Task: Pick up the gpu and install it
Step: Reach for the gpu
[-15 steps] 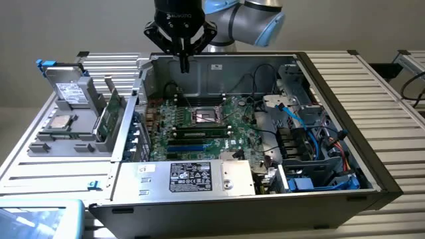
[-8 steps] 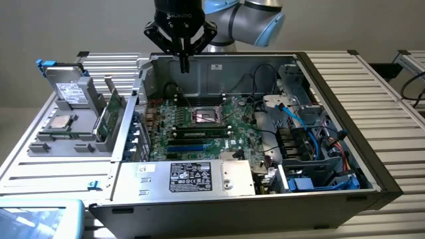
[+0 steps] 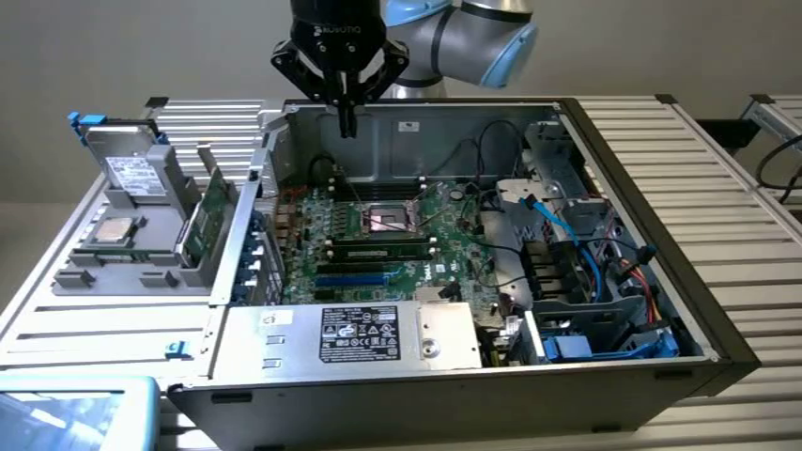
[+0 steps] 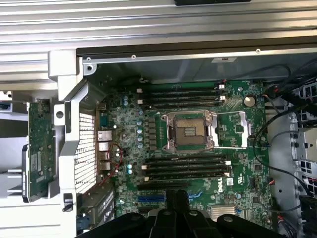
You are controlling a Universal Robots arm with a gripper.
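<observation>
Two brands: ROBOTIQ on pincer (image 3: 346,128), Dell on motherboard (image 4: 234,164).

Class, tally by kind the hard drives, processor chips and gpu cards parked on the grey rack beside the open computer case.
hard drive: 1
processor chip: 1
gpu: 1
Total: 3
</observation>
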